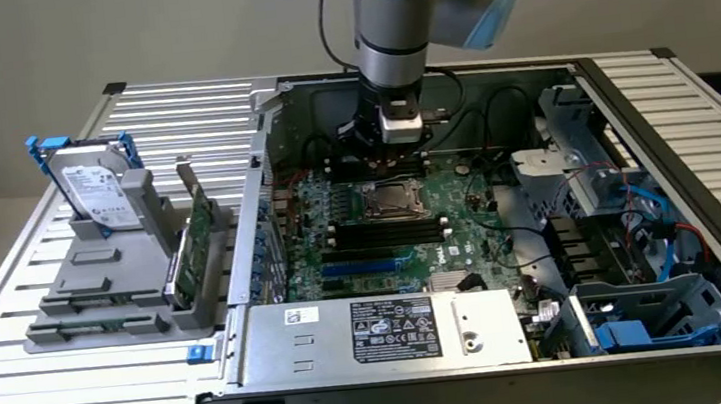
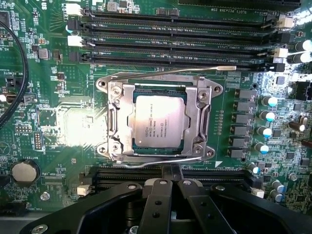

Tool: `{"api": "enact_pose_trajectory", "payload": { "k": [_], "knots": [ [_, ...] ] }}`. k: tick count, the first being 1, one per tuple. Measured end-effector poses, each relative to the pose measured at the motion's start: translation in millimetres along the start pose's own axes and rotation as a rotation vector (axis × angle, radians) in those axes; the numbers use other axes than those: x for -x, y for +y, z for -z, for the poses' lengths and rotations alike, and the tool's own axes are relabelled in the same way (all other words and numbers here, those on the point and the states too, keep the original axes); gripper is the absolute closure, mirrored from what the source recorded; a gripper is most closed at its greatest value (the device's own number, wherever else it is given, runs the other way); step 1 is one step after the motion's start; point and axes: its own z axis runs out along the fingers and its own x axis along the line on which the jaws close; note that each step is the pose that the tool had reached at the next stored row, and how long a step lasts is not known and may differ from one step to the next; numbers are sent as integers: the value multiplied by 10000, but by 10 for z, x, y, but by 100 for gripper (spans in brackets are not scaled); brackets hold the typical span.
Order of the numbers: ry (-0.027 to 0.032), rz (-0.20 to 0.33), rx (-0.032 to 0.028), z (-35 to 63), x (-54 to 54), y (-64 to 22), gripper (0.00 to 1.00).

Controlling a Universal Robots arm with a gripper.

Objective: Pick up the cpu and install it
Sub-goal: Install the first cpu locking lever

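The cpu sat flat in its socket frame mid-motherboard; placement looked done, latching unclear. The gripper was pinched shut on nothing, just beyond the socket's far edge. Any move called for care: lever wire and memory slots crowded close, with open room only overhead.

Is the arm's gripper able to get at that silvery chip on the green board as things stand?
Probably yes from above: nothing covers the cpu, and the shut gripper hangs close by. The metal socket frame hugging its edges might hinder a side grip.
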Motion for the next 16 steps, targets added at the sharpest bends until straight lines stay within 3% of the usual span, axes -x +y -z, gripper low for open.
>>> {"api": "enact_pose_trajectory", "payload": {
  "k": [16],
  "knots": [
    [-93, -106, 159, -5, -17, -5, 89]
  ]
}}
